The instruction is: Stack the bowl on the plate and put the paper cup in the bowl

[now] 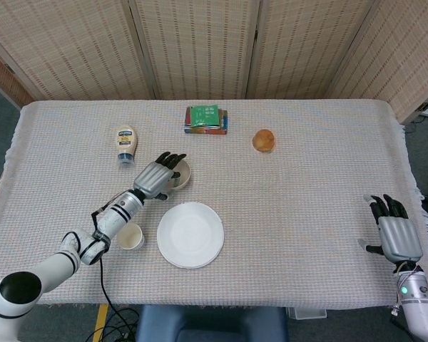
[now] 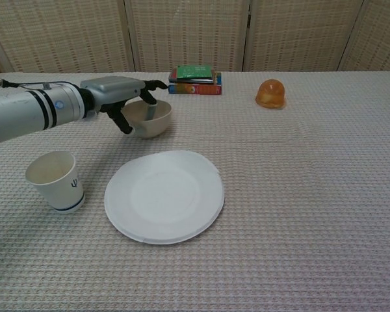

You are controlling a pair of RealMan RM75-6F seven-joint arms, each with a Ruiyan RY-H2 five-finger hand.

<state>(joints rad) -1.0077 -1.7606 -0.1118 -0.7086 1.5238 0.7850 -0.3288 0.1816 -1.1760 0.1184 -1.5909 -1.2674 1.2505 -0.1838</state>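
Observation:
A beige bowl point(image 1: 180, 173) point(image 2: 151, 121) stands behind the white plate point(image 1: 190, 234) point(image 2: 164, 195). My left hand point(image 1: 157, 178) point(image 2: 117, 94) grips the bowl's left rim, with fingers dipped inside and the thumb against the outer wall. The bowl looks slightly tilted. A paper cup point(image 1: 132, 237) point(image 2: 54, 180) stands upright left of the plate, partly under my left forearm in the head view. My right hand point(image 1: 396, 236) hovers at the table's right edge with fingers spread, holding nothing; only the head view shows it.
A mayonnaise bottle point(image 1: 126, 142) lies behind and to the left of the bowl. A stack of books point(image 1: 206, 118) point(image 2: 196, 79) and an orange bun-like lump point(image 1: 264, 140) point(image 2: 271, 93) sit towards the back. Woven screens stand behind the table.

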